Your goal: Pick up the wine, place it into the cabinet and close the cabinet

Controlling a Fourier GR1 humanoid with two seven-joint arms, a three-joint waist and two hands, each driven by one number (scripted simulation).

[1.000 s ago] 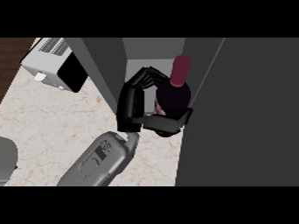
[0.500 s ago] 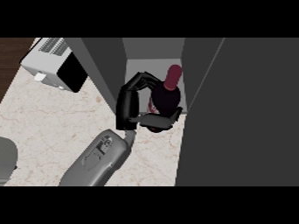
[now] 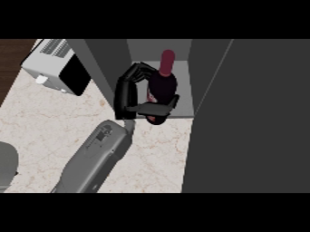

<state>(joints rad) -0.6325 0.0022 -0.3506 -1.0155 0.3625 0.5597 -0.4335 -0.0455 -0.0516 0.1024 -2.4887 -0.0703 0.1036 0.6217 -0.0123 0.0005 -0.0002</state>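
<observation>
since the earlier frame the left hand (image 3: 132,95) has carried the wine (image 3: 163,86) deeper into the cabinet (image 3: 111,59), and the bottle now stands nearly upright in the opening. beside the cabinet's right, its open door (image 3: 258,118) fills the view. below the cabinet spreads the marble worktop (image 3: 44,122), and left of the cabinet sits a white toaster (image 3: 57,65). the fingers (image 3: 136,72) and thumb are curled round the dark bottle, its red cap poking above them.
</observation>
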